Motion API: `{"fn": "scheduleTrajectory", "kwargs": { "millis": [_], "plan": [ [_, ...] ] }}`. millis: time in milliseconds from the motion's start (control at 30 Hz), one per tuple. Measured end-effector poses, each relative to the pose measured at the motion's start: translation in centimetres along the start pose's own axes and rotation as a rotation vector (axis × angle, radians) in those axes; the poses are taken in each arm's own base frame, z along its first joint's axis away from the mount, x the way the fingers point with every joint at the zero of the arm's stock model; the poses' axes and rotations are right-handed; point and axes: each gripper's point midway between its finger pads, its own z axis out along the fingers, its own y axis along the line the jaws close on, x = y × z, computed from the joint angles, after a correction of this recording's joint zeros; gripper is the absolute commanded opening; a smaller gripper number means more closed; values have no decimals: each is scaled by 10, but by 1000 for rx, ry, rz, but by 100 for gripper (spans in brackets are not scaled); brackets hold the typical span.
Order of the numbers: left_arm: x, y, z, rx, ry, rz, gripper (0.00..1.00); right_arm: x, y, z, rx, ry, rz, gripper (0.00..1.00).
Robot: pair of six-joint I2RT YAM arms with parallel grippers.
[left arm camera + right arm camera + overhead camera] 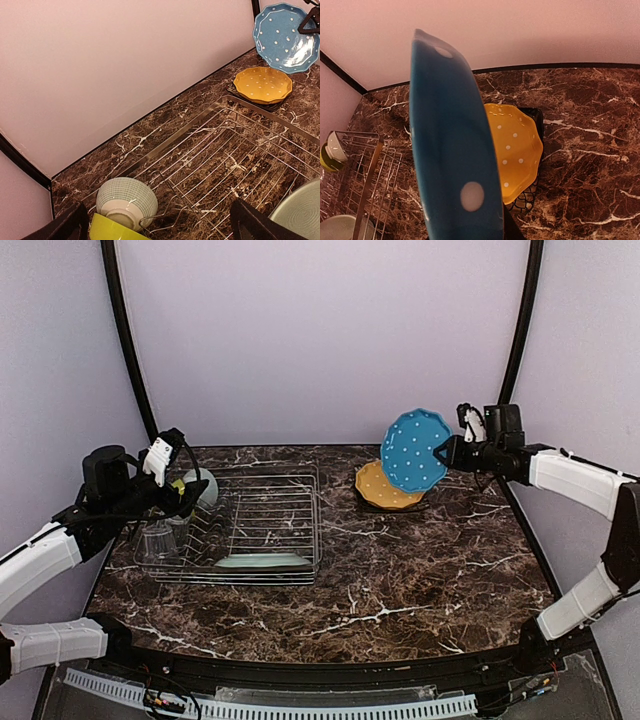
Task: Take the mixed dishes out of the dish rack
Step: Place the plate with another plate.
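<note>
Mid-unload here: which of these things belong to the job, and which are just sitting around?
Job: dish rack; blue dotted plate, in the right gripper; yellow dotted plate on the black square plate; pale-green flower plate, clear glass, pale-green bowl and yellow-green bowl in the rack.
Not the job: marble tabletop, black frame poles.

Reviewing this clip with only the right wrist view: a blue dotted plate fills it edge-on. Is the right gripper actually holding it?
Observer: Yes. From above, the right gripper pinches the blue plate by its right rim.
Operator: Where is the left gripper?
Observer: The left gripper hangs open over the left end of the dish rack.
Operator: Anything there besides the bowls I see?
Observer: A clear glass stands in the rack's near left corner.
</note>
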Motion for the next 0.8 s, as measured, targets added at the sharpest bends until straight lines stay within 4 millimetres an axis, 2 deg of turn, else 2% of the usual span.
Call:
{"fn": "scheduleTrajectory", "kwargs": {
  "millis": [133,333,567,800],
  "plan": [
    [0,0,0,-1,0,0,99,-2,-17,6,-32,7,133,0],
    [-2,1,-2,-3,-7,1,99,12,-39,26,-50,55,294,0],
    [-2,1,-2,-3,-9,1,99,35,-48,50,-59,133,388,0],
    [-4,0,-3,1,-13,1,99,49,-54,69,-65,169,438,0]
  ]
}}
